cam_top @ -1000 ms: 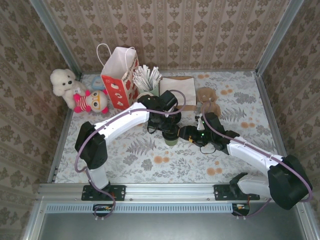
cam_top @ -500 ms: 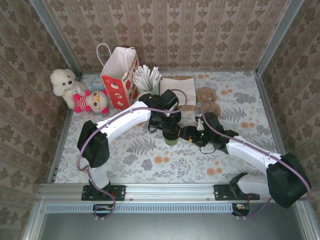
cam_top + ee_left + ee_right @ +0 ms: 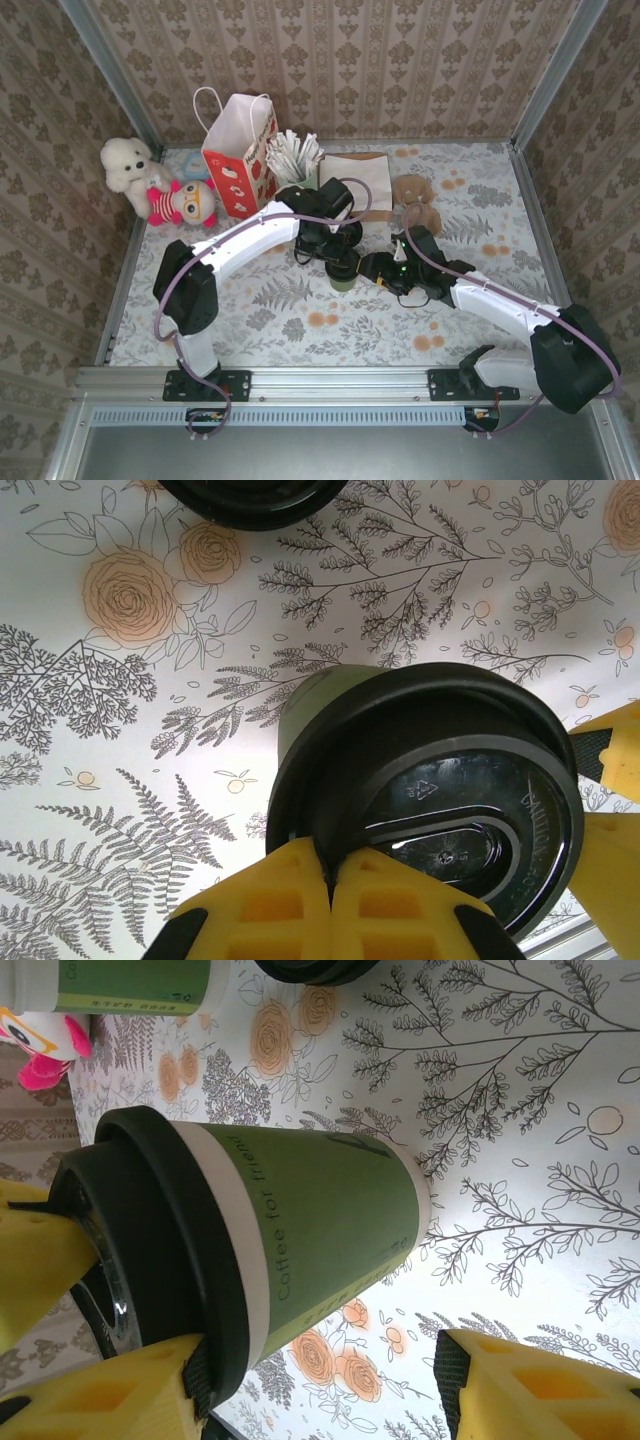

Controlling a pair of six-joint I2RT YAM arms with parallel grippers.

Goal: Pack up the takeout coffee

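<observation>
The takeout coffee (image 3: 343, 274) is a green paper cup (image 3: 320, 1210) with a black lid (image 3: 450, 790), standing upright mid-table. My left gripper (image 3: 336, 254) hangs over it, and its yellow fingers (image 3: 330, 890) are shut together on the lid's near rim. My right gripper (image 3: 374, 268) sits just right of the cup and is open (image 3: 320, 1375). One of its fingers (image 3: 120, 1395) touches the lid's edge, while the other (image 3: 540, 1380) stands apart from the cup's base. The cup's lower wall is hidden in the left wrist view.
A red-and-white paper bag (image 3: 240, 155) stands open at the back left, next to a bunch of white sticks (image 3: 294, 152) and a brown paper sheet (image 3: 358, 175). A loose black lid (image 3: 250, 492) and another green cup (image 3: 140, 985) lie behind. Plush toys (image 3: 150, 185) sit far left.
My right gripper has crept a little left, closer to the cup. The left gripper has stayed over the lid. The cup has stayed in place.
</observation>
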